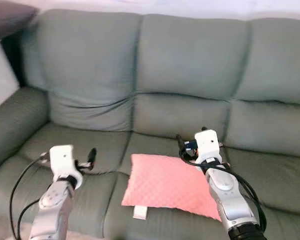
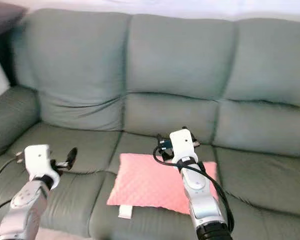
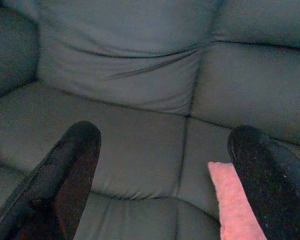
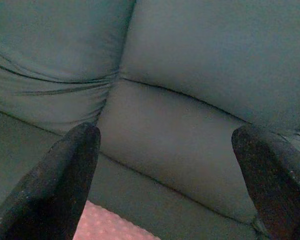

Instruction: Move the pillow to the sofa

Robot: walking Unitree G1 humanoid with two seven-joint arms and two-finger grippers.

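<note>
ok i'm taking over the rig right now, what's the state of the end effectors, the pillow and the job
Left end effector: open, holding nothing, above the left seat cushion.
Right end effector: open, holding nothing, above the pillow's far edge.
Pink pillow: lies flat on the middle seat of the green sofa, white tag at its front edge.
Done: pillow is on the sofa, both end effectors off it.
Left: probably just pull the arms back; straighten the pillow if wanted.
</note>
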